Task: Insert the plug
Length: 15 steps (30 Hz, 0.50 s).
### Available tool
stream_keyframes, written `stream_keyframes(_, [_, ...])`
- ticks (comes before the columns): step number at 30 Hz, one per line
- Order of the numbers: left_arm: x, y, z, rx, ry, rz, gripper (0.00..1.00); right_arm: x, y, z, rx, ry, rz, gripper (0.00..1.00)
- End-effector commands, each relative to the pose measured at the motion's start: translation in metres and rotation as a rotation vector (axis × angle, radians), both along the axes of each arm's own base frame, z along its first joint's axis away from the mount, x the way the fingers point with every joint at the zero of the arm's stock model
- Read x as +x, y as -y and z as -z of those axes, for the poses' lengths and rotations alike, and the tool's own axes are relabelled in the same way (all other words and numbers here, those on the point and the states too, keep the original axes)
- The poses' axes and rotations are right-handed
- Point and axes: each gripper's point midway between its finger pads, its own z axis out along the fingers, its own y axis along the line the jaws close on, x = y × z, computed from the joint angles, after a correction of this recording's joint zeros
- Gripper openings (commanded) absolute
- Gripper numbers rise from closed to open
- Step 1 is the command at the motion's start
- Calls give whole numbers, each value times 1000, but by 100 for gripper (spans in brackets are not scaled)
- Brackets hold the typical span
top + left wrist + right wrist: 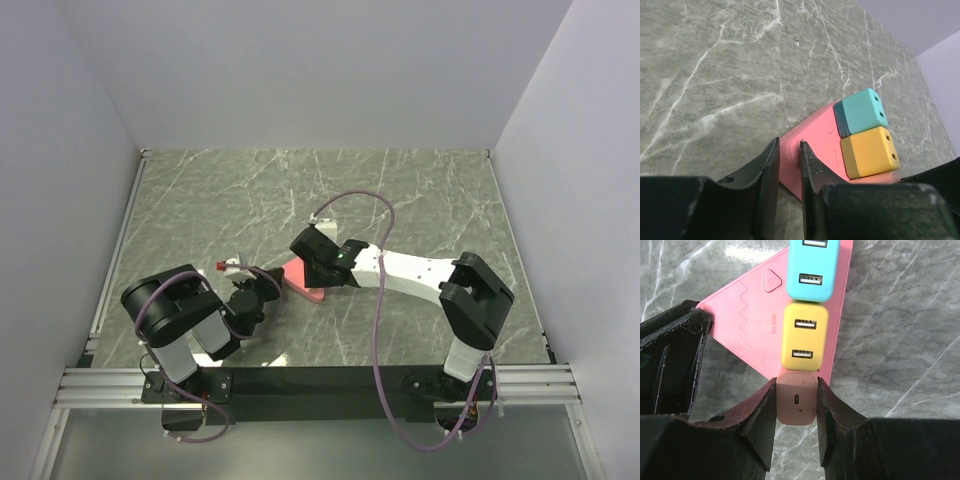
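A pink triangular power strip (303,279) lies at the table's middle; it also shows in the right wrist view (747,315). A teal plug (813,265) and a yellow plug (805,340) sit in it side by side. My right gripper (796,390) is shut on a dusty-pink plug (796,400), held at the strip's end right beside the yellow one. My left gripper (789,150) is shut on the near corner of the power strip (815,135). The teal plug (862,111) and yellow plug (870,151) show there too.
Grey marble tabletop (220,200) inside white walls. A purple cable (385,215) loops over the right arm. The left gripper's black finger (670,360) stands at the strip's left corner in the right wrist view. A black rail (320,380) runs along the near edge.
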Motion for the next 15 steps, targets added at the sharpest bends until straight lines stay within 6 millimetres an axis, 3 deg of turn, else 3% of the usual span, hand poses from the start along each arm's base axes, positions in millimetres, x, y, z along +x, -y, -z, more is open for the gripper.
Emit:
stream_keyframes(1, [-12,33,-5,5,3,158,0,-28,-6,46,-35,-129,-93,0])
stream_keyframes(5, [-5,41,-8,35,12,164,0,-3,4,33,-41,-59,-77,1])
stream_keyframes(10, [2,55,-18,46,48,196,0,20,21,11,-25,35,-52,12])
stream_keyframes(15, [18,74,-22,68,67,204,0,33,34,-3,20,98,-66,35])
